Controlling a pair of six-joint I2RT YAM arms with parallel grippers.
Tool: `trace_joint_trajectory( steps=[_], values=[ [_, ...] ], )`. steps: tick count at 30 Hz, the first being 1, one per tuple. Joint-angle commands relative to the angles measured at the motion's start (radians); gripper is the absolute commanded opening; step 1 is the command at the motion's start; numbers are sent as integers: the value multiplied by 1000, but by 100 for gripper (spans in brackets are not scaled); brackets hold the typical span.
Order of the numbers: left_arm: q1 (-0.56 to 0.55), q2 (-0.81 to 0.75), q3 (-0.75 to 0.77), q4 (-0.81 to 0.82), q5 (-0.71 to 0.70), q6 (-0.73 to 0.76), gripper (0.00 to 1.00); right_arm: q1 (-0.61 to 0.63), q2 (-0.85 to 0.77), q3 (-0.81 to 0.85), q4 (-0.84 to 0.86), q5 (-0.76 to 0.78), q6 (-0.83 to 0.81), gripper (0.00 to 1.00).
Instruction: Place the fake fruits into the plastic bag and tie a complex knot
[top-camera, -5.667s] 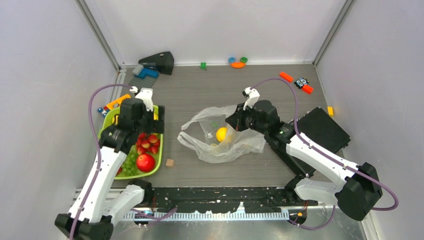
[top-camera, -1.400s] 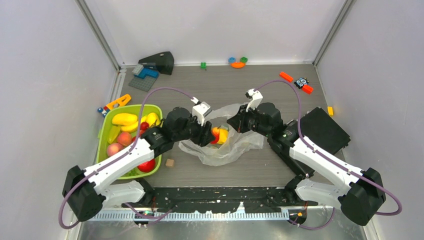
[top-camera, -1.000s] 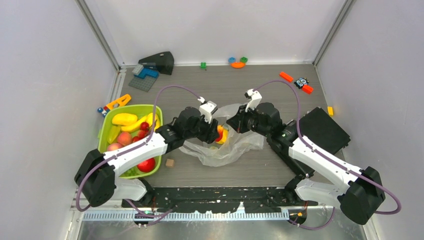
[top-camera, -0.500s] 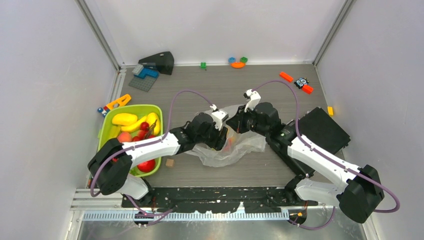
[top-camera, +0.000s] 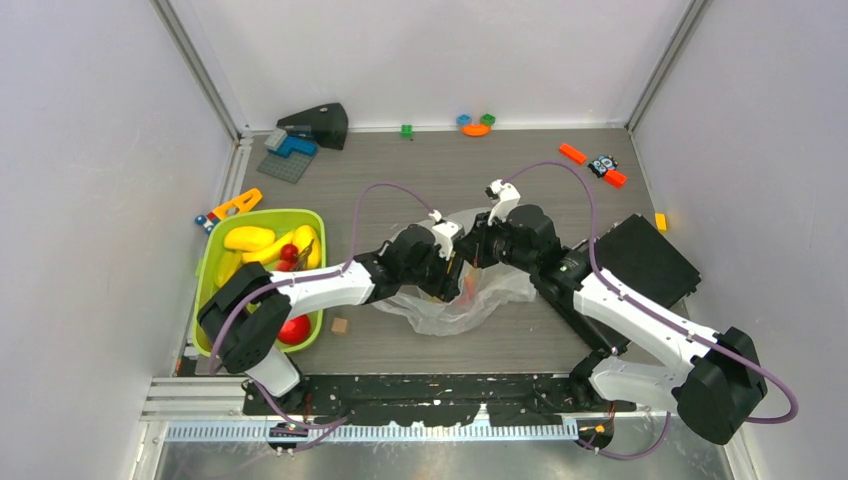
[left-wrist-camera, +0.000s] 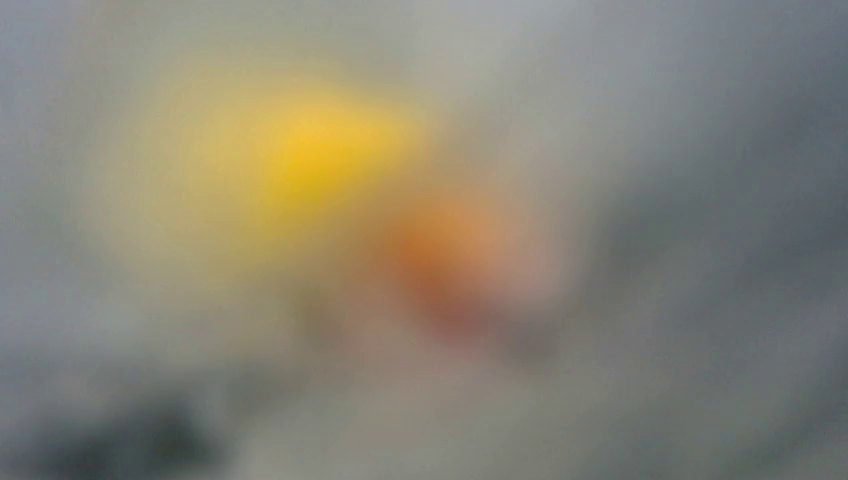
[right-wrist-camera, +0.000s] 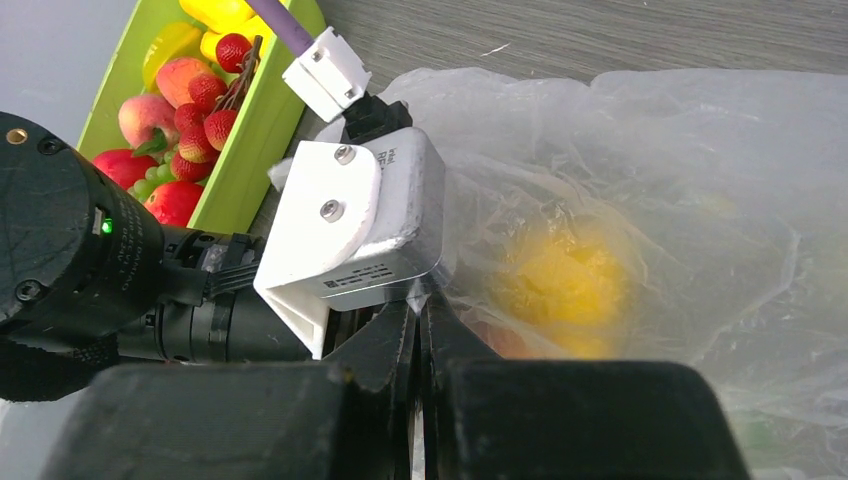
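The plastic bag (top-camera: 500, 285) lies mid-table with its mouth facing left. My right gripper (top-camera: 478, 245) is shut on the bag's upper rim and holds it up; in the right wrist view the jaws (right-wrist-camera: 420, 300) pinch the film. My left gripper (top-camera: 452, 275) is inside the bag's mouth, and its white wrist housing (right-wrist-camera: 350, 220) shows just outside. A yellow lemon (right-wrist-camera: 565, 275) lies in the bag, with a red-orange fruit (top-camera: 467, 290) beside it. The left wrist view is fully blurred, showing only a yellow blob (left-wrist-camera: 320, 150) and an orange blob (left-wrist-camera: 450, 255). Its jaws do not show.
The lime-green tray (top-camera: 212, 262) at left holds yellow fruits (top-camera: 250, 238), strawberries (right-wrist-camera: 215, 95), a peach (right-wrist-camera: 145, 118) and a red apple (top-camera: 293, 328). A small wooden cube (top-camera: 340, 325) lies near the bag. A black box (top-camera: 650, 258) sits at right. Toy bricks (top-camera: 476, 125) lie along the back.
My left arm swung from the tray to the bag with a red-orange fruit and has pushed deeper into the mouth. My right gripper kept holding the rim.
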Motion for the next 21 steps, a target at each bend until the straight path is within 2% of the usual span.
trace_joint_trajectory(
  steps=[1,4,6,14,21],
  values=[
    [-5,5,39,58,40,-8,58,5,-3,48,52,-10,8,5],
    [-5,-4,31,66,39,-5,69,5,-3,48,52,-8,7,5],
    [-5,-9,29,64,30,-4,73,5,-1,48,52,-9,8,5],
    [-5,-36,12,63,-15,-2,76,5,-6,44,53,-7,8,5],
    [-5,-164,-55,60,-139,13,76,5,-19,37,57,5,8,5]
  ],
)
